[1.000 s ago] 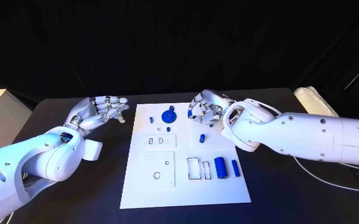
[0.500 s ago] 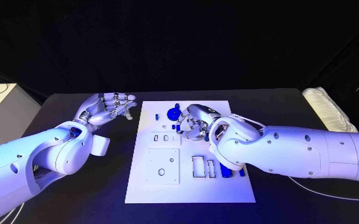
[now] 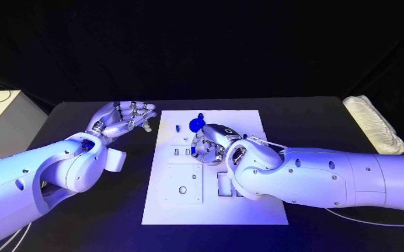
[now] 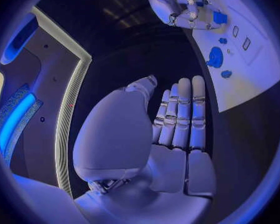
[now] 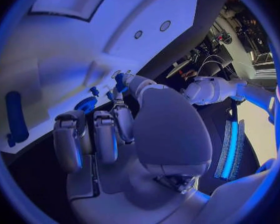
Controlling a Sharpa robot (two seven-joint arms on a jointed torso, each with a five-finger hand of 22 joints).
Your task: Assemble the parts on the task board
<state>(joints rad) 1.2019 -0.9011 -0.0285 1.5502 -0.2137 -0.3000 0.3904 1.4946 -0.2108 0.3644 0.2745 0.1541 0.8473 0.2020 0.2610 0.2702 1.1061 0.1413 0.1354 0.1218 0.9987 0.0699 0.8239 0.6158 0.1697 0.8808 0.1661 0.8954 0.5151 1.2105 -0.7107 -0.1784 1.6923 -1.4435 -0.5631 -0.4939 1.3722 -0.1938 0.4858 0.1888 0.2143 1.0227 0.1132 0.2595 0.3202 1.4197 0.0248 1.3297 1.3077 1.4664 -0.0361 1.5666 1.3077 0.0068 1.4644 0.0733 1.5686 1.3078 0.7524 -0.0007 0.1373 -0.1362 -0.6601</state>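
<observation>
The white task board lies in the middle of the black table. A round blue part with a knob stands near the board's far edge, and a small blue peg stands left of it. My right hand hovers over the board's middle, just on the near side of the round part. Its thumb and a fingertip pinch a small blue part. A long blue cylinder lies on the board. My left hand is open with flat fingers, over the table left of the board's far corner.
The board carries small rectangular slots and a square plate with a hole on its left half. A pale padded object lies at the table's right edge. My right forearm covers the board's near right part.
My right hand has moved from the board's far right side leftward to its middle, near the round blue part. The left hand has hardly moved.
</observation>
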